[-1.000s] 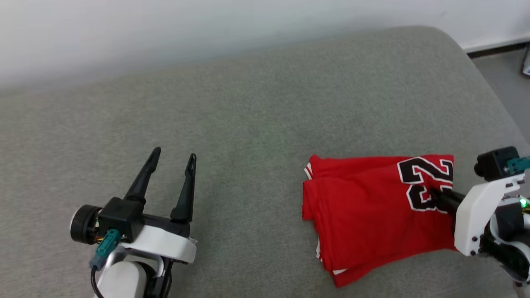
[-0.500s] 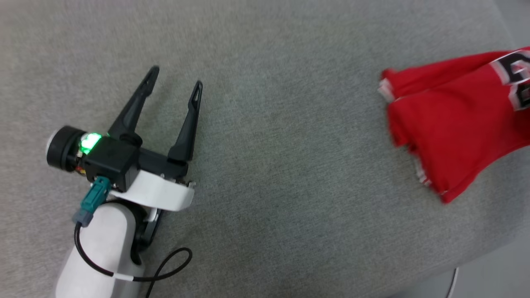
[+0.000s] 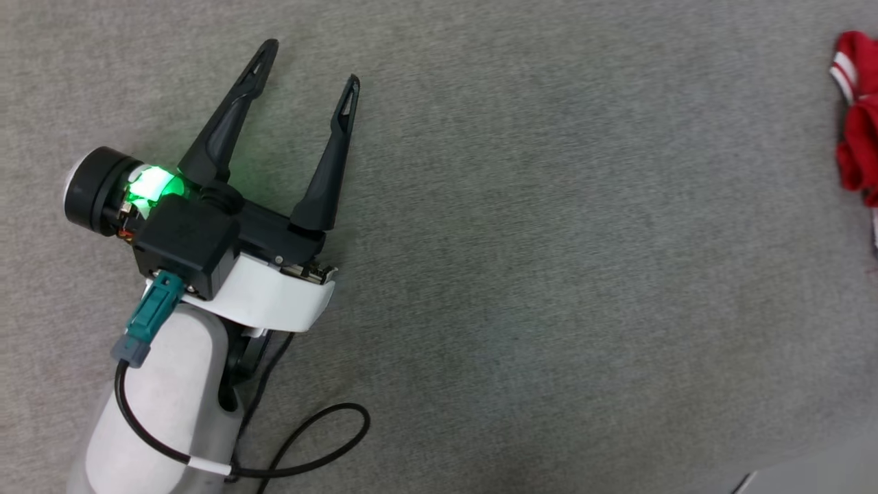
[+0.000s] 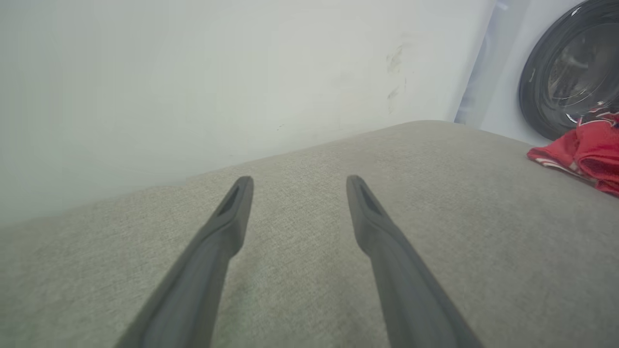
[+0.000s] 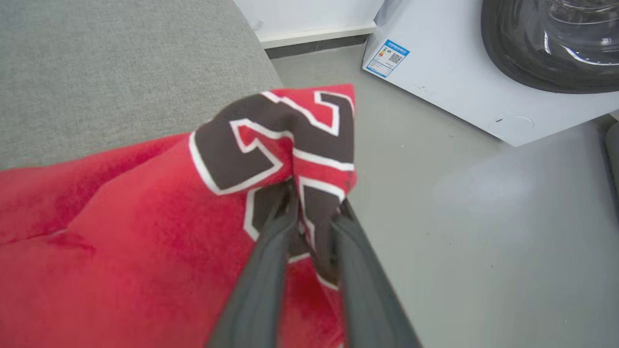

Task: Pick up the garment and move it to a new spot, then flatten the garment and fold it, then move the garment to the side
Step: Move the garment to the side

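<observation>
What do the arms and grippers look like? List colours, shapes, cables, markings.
Left gripper: two long, tapered dark fingers on a black body with a white bracket, a green light, a black round cap and a teal connector. A black cable runs along the pale rounded forearm. Right gripper: the same dark grey fingers.

Grey cushion [image 3: 521, 274] (fabric), garment [image 3: 856, 140] — near edge

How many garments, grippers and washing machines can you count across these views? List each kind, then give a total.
Garments: 1 (the garment)
Grippers: 2 (left gripper, right gripper)
Washing machines: 1 (the washing machine)
Total: 4
</observation>
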